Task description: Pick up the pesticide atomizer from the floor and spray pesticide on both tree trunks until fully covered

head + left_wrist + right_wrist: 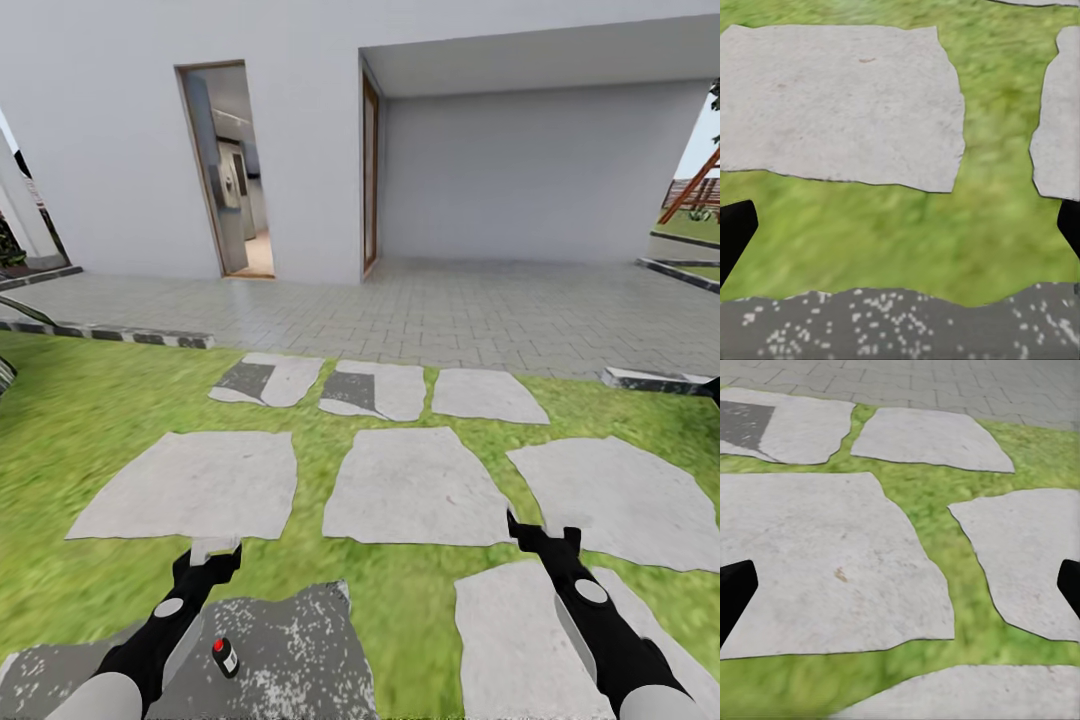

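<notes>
Reaching down with the open, empty left gripper point(208, 566) could tip the small pesticide atomizer point(226, 657) standing just beside that arm on the dark stepping stone point(290, 640) (the right gripper point(541, 541), equally spread and empty, hovers well apart).

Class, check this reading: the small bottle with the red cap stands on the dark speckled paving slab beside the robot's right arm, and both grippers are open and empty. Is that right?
One slip: the bottle stands on the dark speckled slab beside the left arm, near the left gripper, not the right one. The head view shows it. The rest holds: the left gripper and the right gripper are open and empty.
</notes>
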